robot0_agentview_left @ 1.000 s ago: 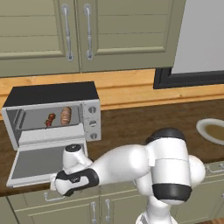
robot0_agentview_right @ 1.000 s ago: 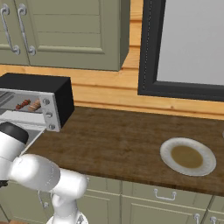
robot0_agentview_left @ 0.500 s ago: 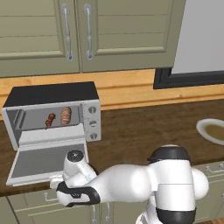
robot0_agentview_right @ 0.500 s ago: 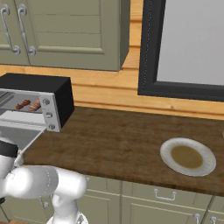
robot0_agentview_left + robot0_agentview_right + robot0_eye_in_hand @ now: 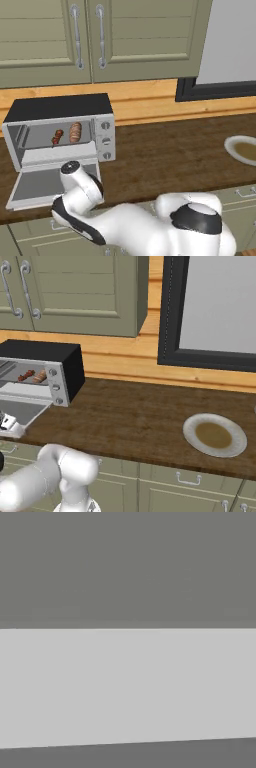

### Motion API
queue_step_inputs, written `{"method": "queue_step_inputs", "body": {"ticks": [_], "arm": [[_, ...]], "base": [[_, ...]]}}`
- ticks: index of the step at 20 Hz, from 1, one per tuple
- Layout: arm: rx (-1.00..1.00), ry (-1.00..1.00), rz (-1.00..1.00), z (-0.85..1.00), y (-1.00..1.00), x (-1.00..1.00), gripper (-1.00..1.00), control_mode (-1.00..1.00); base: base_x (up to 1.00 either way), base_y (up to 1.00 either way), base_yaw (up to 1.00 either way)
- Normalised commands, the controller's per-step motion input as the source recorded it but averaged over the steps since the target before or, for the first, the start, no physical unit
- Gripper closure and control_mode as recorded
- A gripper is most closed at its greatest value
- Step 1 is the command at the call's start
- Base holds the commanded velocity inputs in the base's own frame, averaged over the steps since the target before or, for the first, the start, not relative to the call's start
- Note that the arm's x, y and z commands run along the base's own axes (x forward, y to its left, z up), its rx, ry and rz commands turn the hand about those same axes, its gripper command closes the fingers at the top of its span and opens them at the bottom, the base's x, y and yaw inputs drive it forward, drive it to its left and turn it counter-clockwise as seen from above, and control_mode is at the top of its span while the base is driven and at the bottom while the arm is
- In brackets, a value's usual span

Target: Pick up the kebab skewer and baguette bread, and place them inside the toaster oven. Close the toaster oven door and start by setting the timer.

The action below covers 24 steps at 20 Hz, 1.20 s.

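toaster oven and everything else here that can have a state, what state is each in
boxy black-topped silver toaster oven: loaded, not yet shut
silver-framed glass toaster oven door: dropped open, lying flat
red-chunked kebab skewer: inside on the rack
tan baguette bread: inside, beside the skewer
green upper cabinet doors: closed
round white plate: on the counter, holding something brown

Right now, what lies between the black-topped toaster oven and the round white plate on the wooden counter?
Nothing: in the right base view the dark wooden counter is bare between the toaster oven and the plate.
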Motion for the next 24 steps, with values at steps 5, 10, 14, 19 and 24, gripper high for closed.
{"method": "queue_step_inputs", "body": {"ticks": [5,10,14,19,24], "arm": [[0.0,-0.21,0.01,0.78,0.01,1.0,-1.0,-1.0],[0.0,-0.44,0.04,0.24,0.14,0.99,-1.0,-1.0],[0.0,-0.57,0.07,-0.02,0.16,0.84,-1.0,-1.0],[0.01,-0.67,0.08,-0.15,0.05,0.89,-1.0,-1.0],[0.02,-0.59,0.1,-0.25,0.03,0.83,-1.0,-1.0]], "base": [[0.0,0.0,0.0],[0.0,0.0,0.0],[0.0,0.0,0.0],[0.0,0.0,0.0],[0.0,0.0,0.0]]}}
